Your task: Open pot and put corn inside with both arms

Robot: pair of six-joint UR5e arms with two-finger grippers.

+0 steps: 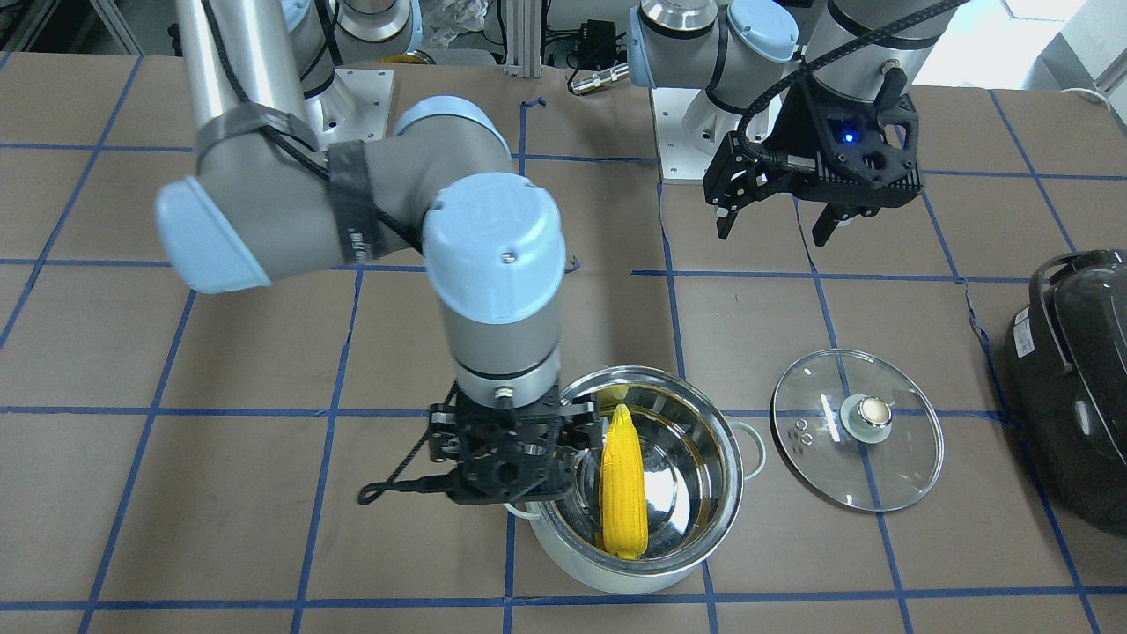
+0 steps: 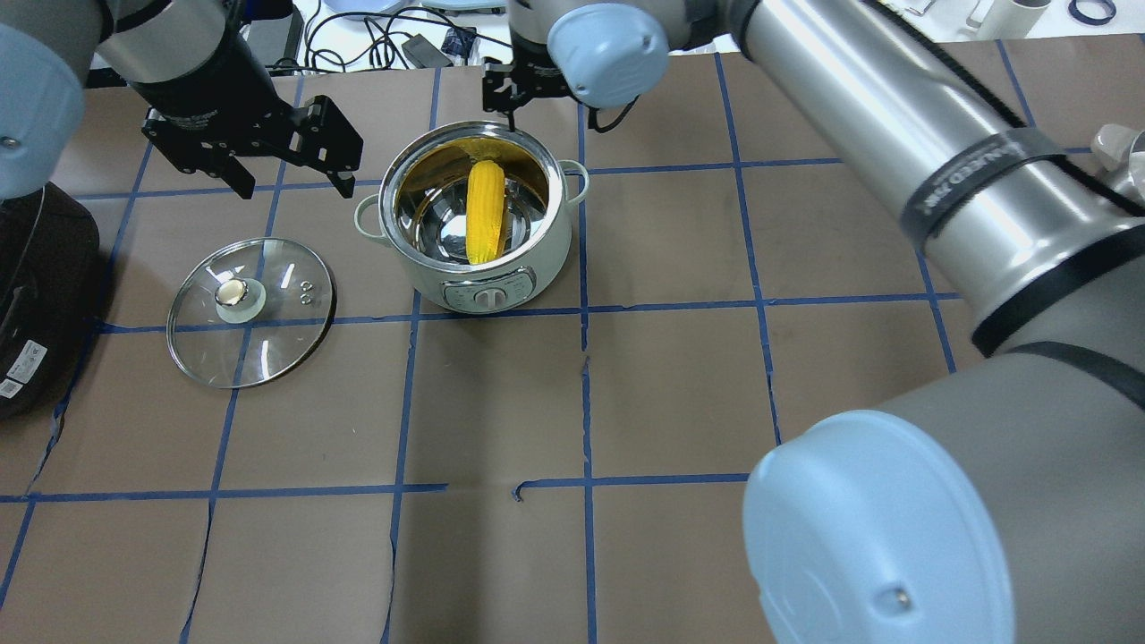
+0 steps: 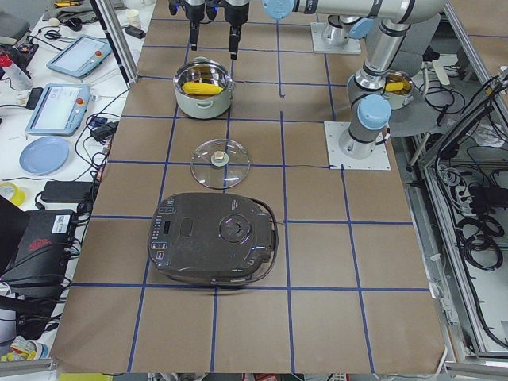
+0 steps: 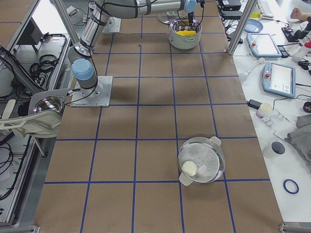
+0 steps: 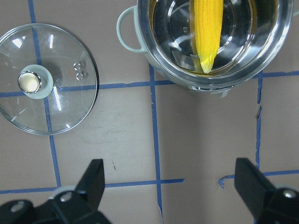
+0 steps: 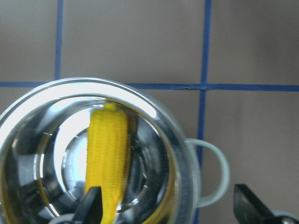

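The steel pot (image 2: 479, 268) stands open, with the yellow corn (image 2: 486, 210) lying inside it, its tip leaning on the rim. The corn also shows in the front view (image 1: 623, 493). The glass lid (image 2: 250, 309) lies flat on the table beside the pot, knob up. My right gripper (image 1: 519, 458) is open and empty, just above the pot's rim (image 6: 182, 154) beside the corn (image 6: 107, 154). My left gripper (image 1: 775, 231) is open and empty, hanging above the table, apart from the lid (image 5: 46, 79) and the pot (image 5: 154, 56).
A big black domed appliance (image 1: 1074, 387) sits at the table's end past the lid. A second steel pot (image 4: 201, 160) stands far off toward the table's other end. Blue tape lines grid the brown table (image 2: 671, 385).
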